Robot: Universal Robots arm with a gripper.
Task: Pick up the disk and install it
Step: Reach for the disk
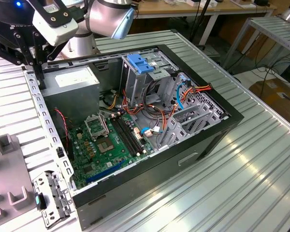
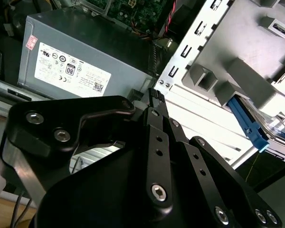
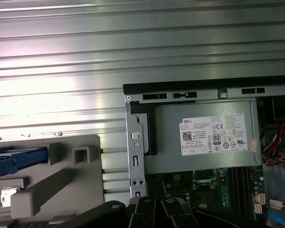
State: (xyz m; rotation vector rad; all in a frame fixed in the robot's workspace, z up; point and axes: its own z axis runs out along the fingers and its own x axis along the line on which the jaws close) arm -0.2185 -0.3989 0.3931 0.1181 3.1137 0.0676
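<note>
An open black desktop computer case (image 1: 150,159) lies on its side on a ribbed silver metal desk (image 1: 241,183). Inside it are a green motherboard (image 1: 106,140), a grey metal power supply box with a white label (image 1: 70,84), and a metal drive cage topped by a broad light-blue plastic latch plate (image 1: 140,63). Bundles of orange, red and blue cables (image 1: 183,96) run beside the cage.

The black end effector (image 1: 39,79) hangs from the arm at the exterior view's upper left. It is over the case's rim, just beside the power supply box. In the second wrist view its black linkage reaches toward that same rim, and its tip (image 2: 154,95) is near the box's corner. It is closed, with nothing in its grip.

The flat dark disk with its bright blue plastic frame (image 3: 16,160) is outside the case. It rests on a grey moulded plastic holder (image 3: 61,183) that sits on the desk next to the case wall. In the second wrist view the disk's blue edge (image 2: 249,124) shows beneath the holder's raised grey blocks (image 2: 237,80). It seems to sit tilted in a slot there, though the picture's edge cuts off most of its body. The disk is apart from the end effector.
</note>
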